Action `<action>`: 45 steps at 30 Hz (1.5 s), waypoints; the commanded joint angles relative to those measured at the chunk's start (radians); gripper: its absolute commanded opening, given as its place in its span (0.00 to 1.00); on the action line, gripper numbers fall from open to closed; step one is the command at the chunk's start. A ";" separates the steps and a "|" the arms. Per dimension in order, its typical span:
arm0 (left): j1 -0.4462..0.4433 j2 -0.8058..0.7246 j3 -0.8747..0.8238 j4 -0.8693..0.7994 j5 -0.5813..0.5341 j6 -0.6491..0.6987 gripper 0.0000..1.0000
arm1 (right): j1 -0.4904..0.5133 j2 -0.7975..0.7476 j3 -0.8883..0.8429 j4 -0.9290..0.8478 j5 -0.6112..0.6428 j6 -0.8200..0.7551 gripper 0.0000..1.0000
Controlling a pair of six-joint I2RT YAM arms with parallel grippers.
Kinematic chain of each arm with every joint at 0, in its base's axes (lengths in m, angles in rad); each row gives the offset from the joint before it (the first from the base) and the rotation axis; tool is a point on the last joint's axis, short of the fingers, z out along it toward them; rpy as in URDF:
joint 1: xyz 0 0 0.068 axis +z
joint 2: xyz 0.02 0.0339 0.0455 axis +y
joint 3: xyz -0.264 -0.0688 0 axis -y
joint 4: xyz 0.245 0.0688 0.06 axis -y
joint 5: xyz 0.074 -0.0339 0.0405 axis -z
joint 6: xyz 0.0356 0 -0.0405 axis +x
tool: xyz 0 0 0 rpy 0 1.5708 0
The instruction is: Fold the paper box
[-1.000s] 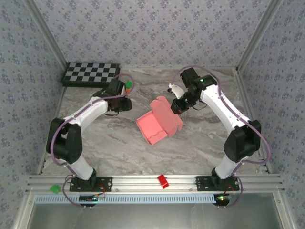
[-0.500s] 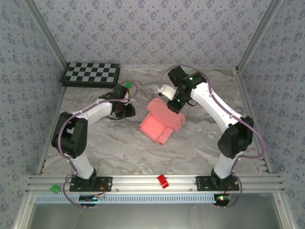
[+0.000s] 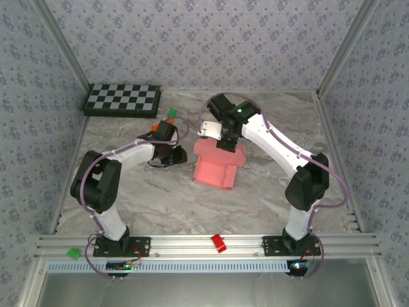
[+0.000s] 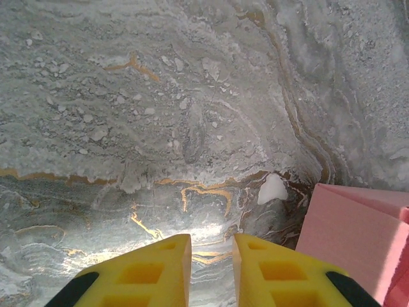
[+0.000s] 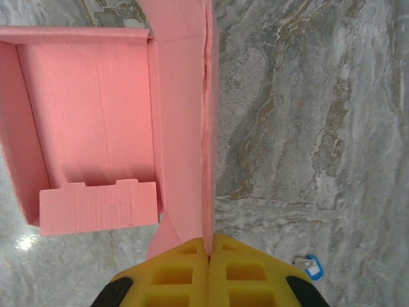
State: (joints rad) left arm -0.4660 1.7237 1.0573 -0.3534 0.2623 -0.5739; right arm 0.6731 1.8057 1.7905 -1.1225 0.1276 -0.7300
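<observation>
The pink paper box [image 3: 214, 169] lies half folded in the middle of the marble table. Its shallow tray [image 5: 89, 121] faces up, with a notched flap lying inside one end. A long side flap [image 5: 182, 128] stands on edge, and my right gripper [image 5: 209, 242] is shut on that flap's near end. From above, the right gripper [image 3: 227, 142] sits over the box's far edge. My left gripper [image 3: 179, 155] hovers just left of the box. The left gripper [image 4: 211, 246] is open by a narrow gap with bare table between its fingers, and a box corner [image 4: 358, 233] lies to its right.
A checkerboard [image 3: 123, 99] lies at the back left. A small red block [image 3: 218, 242] rests on the front rail and a green piece [image 3: 75, 253] at the rail's left end. A blue-and-white tag [image 5: 308, 267] lies on the table right of the right fingers.
The right arm has swung left, carrying and turning the box by its flap. The left gripper has moved right toward the box, and its jaws have narrowed.
</observation>
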 commanded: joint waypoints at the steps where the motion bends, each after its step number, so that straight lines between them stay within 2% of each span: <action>1: -0.001 -0.047 -0.022 0.031 0.014 -0.014 0.23 | 0.012 0.006 0.035 0.015 0.041 -0.103 0.00; 11: 0.000 -0.097 -0.069 0.065 0.010 -0.011 0.24 | 0.042 0.049 0.062 0.024 0.043 -0.183 0.03; 17: 0.006 -0.130 -0.087 0.058 -0.016 -0.009 0.24 | 0.046 0.073 0.073 0.045 0.060 -0.209 0.09; 22: 0.012 -0.164 -0.108 0.060 -0.033 -0.003 0.26 | 0.049 0.081 0.076 0.080 0.085 -0.216 0.25; 24: 0.016 -0.176 -0.114 0.057 -0.040 -0.001 0.29 | 0.050 0.079 0.076 0.097 0.099 -0.216 0.36; 25: 0.019 -0.180 -0.115 0.056 -0.041 0.001 0.31 | 0.051 0.077 0.078 0.100 0.102 -0.214 0.37; 30: 0.029 -0.216 -0.116 0.031 -0.095 0.031 0.45 | 0.049 0.051 0.080 0.137 0.131 -0.178 0.49; 37: 0.034 -0.267 -0.100 0.051 -0.119 0.145 0.63 | 0.003 -0.062 0.018 0.253 0.188 0.018 0.53; 41: 0.039 -0.255 -0.074 0.105 -0.033 0.225 0.66 | -0.047 -0.151 -0.064 0.266 0.166 0.220 0.53; 45: 0.049 -0.200 -0.019 0.132 0.061 0.258 0.65 | -0.098 -0.271 -0.229 0.308 0.129 0.438 0.54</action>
State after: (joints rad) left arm -0.4278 1.4956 0.9722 -0.2787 0.2340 -0.3813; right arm 0.5995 1.5997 1.6501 -0.8310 0.2726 -0.5156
